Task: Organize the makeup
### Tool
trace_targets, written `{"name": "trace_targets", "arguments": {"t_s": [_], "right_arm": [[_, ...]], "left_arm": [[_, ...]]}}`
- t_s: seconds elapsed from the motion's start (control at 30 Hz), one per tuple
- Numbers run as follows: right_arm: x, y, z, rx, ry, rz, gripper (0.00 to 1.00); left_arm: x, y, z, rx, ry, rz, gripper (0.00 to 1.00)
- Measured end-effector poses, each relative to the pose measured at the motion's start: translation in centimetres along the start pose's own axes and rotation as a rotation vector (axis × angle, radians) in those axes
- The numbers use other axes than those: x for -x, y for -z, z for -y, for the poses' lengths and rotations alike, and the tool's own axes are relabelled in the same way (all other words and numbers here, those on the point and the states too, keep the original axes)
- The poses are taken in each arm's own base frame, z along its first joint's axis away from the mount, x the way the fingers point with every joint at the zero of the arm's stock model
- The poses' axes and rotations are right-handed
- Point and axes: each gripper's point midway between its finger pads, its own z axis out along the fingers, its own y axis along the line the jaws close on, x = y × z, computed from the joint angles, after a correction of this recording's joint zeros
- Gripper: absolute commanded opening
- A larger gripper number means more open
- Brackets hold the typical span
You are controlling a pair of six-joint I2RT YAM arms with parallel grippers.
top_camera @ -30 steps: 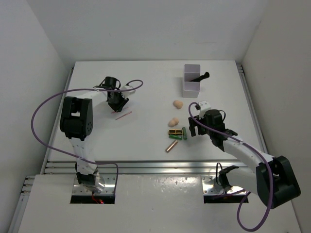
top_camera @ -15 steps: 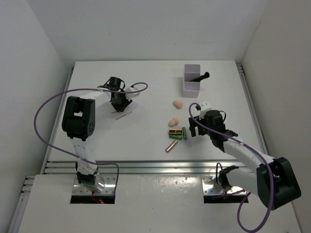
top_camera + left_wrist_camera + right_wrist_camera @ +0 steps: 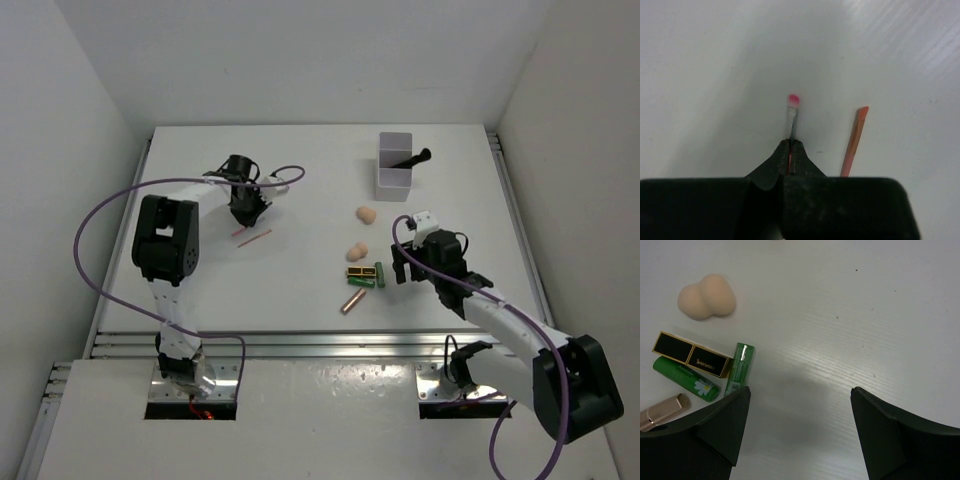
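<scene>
My left gripper (image 3: pixel 790 146) is pinched shut on a pink-tipped brush (image 3: pixel 792 112), with only its thin shaft between the fingers. The brush sticks out past the tips toward 12 o'clock in the wrist view. I cannot tell whether its tip touches the table (image 3: pixel 300 180). My right gripper (image 3: pixel 800 390) is spread wide, holds nothing and hangs over bare table.

Compared with a second ago, my left gripper has slid a little toward 1 o'clock in the overhead view, and its purple cable (image 3: pixel 285 176) has swung along with it. My right gripper has drifted slightly toward 3 o'clock. The loose makeup lies where it did.

An orange-pink pencil (image 3: pixel 854 142) lies flat just beside my left fingers at 3 o'clock, apart from the brush. Off my right gripper's left finger, a green tube (image 3: pixel 739 369) is nearest, at 10 o'clock. A gold-black tube (image 3: pixel 692 354) touches its side. A second green tube (image 3: pixel 685 378) lies against that one's lower edge. A copper tube (image 3: pixel 662 412) sits at 8 o'clock, partly hidden by the finger, and a peach sponge (image 3: pixel 706 296) is at 11 o'clock, apart from the tubes. Overhead, another sponge (image 3: pixel 366 214) lies at 12 o'clock from the first. The white box (image 3: pixel 395 180) stands well beyond it with a black brush (image 3: pixel 412 158) poking over its right wall
</scene>
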Motion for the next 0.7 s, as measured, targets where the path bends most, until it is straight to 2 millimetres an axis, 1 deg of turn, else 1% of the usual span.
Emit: {"name": "trace_targets", "arguments": {"t_s": [0.1,0.17,0.23,0.3,0.4,0.5,0.57,0.63,0.7], "right_arm": [[-0.2,0.1,0.1,-0.003,0.000,-0.005,0.82],[-0.2,0.1,0.1,-0.006,-0.003,-0.004,0.82],[-0.2,0.1,0.1,-0.007,-0.006,-0.002,0.82],[-0.1,0.1,0.1,-0.008,-0.009,0.007,0.82],[0.1,0.2,0.3,-0.013,-0.021,0.021,0.83],[0.4,0.2,0.9,-0.031,-0.048,0.045,0.83],[0.3,0.3,1.6,-0.053,-0.080,0.061,0.83],[0.0,0.3,2.6,-0.081,-0.120,0.070,0.83],[-0.7,0.4,3.7,-0.115,-0.163,0.065,0.83]], "left_arm": [[0.5,-0.1,-0.7,-0.007,0.080,0.011,0.00],[1.0,-0.2,-1.6,-0.005,0.143,0.032,0.00],[1.9,0.3,-2.7,0.007,0.189,0.064,0.00],[3.4,1.2,-4.0,0.029,0.216,0.110,0.00],[6.3,3.0,-6.0,0.073,0.220,0.193,0.00],[10.3,5.2,-7.4,0.109,0.206,0.297,0.00],[14.0,7.0,-8.1,0.138,0.190,0.402,0.00],[17.7,9.0,-7.7,0.152,0.155,0.503,0.00],[21.7,10.8,-6.4,0.153,0.109,0.617,0.00]]}}
